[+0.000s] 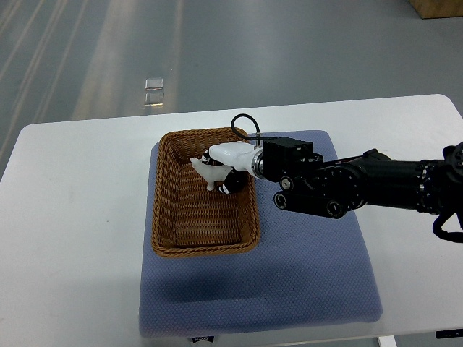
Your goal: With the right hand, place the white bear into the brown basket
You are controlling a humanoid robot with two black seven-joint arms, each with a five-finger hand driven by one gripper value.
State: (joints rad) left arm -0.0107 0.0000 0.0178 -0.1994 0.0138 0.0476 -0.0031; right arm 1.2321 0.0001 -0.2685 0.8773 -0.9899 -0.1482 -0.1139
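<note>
A brown wicker basket (173, 238) sits on the left part of a blue mat (304, 275). My right arm reaches in from the right edge, and its hand (224, 168) is in the basket's upper right corner. The fingers are curled around a small white bear (206, 168), which rests on the basket floor with its legs pointing left and down. Part of the bear is hidden behind the fingers. The left arm does not show.
The mat lies on a white table (72, 217) whose front edge runs along the bottom of the picture. Grey floor lies beyond the far edge. A black cable loops above the right wrist (242, 124).
</note>
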